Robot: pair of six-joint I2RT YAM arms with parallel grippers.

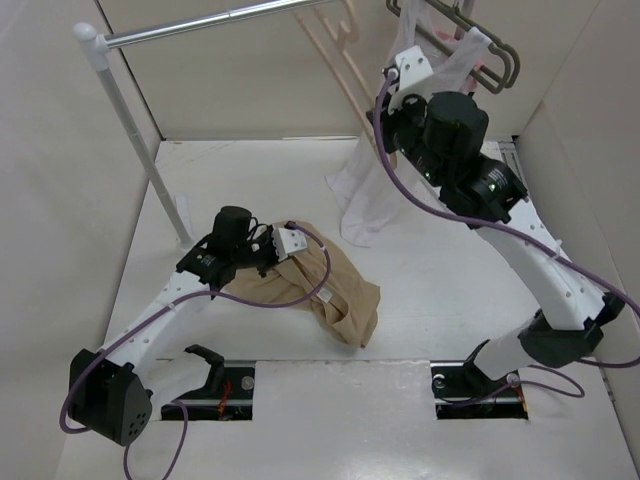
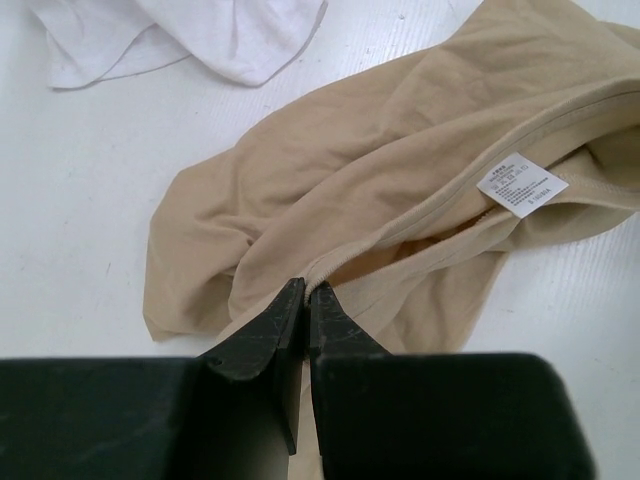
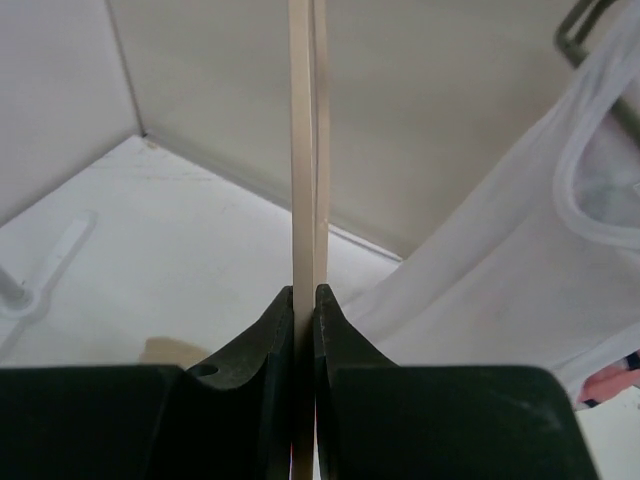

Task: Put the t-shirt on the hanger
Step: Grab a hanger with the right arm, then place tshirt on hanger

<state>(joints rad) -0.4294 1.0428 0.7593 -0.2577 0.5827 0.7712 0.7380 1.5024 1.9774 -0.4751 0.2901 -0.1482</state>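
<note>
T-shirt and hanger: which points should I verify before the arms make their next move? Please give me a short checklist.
1. Left gripper fingers shut on t-shirt: ok.
2. Right gripper fingers shut on hanger: ok.
3. T-shirt lifted off the table: not ok, it lies crumpled there.
4. Which t-shirt opening faces the hanger: cannot tell.
5. Gap between t-shirt and white tank top: ok, apart but close.
6. Hanger hook free of the rail: cannot tell.
</note>
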